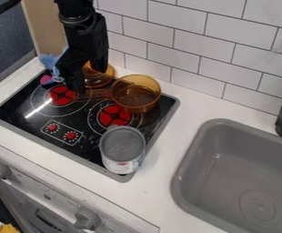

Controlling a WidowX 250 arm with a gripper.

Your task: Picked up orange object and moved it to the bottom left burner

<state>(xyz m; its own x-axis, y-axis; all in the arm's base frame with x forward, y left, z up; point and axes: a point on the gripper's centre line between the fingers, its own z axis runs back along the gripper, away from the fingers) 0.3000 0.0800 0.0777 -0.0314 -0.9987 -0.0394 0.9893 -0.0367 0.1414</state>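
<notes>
The orange pan (137,96) sits at the stove's (23,129) back right, handle (96,94) pointing left. A can (123,148) stands at the stove's front right. How wide the tool (77,86) is, I cannot tell

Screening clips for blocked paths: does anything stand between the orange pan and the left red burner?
Only the end effector, hanging beside the left burner at its pan side. No other object shows between burner and pan; the can stands off toward the front.

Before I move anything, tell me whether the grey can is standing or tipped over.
Standing: the can shows its round grey end on top, with its labelled side below that.
</notes>
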